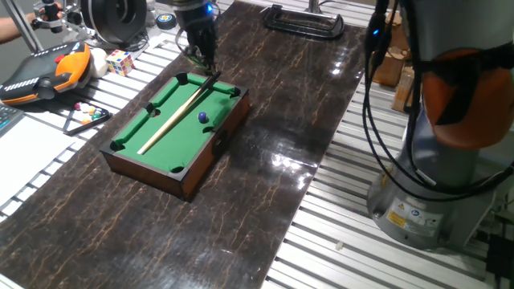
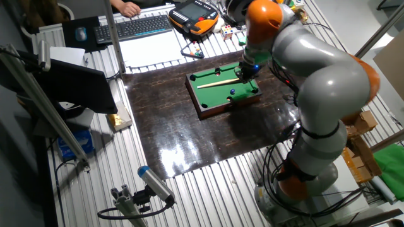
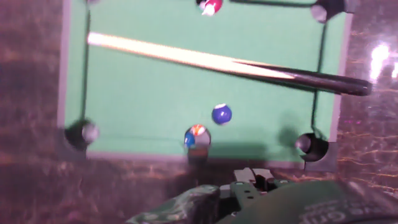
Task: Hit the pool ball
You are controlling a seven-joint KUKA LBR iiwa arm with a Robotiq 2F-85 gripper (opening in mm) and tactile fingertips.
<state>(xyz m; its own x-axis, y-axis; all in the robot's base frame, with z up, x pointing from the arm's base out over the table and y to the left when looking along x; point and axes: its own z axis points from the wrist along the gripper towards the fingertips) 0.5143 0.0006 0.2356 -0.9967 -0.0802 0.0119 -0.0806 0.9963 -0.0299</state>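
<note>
Hand view puts the pool ball [image 3: 221,114] a little right of centre in the frame: a small, glossy, deep blue sphere with a pale highlight on top, lying free on the green felt of the miniature pool table [image 3: 143,93]. Just below and left of it, at the middle pocket of the lower rail, sits a multicoloured ball [image 3: 197,135], close to the blue one but apart from it. Another ball [image 3: 210,6] with red and white shows at the top edge. Across the upper part of the felt lies the cue stick [image 3: 205,60], pale wood at the left, dark at the right, its dark end reaching over the right rail.

In one fixed view the blue ball [image 1: 203,116] is a tiny dark dot right of the cue [image 1: 178,111], in the upper-right half of the felt. The gripper [image 1: 201,54] hangs over the table's far end near the cue's dark butt; its fingers are together. In the other fixed view the ball [image 2: 232,91] lies below the cue [image 2: 219,82], under the arm [image 2: 315,82].
</note>
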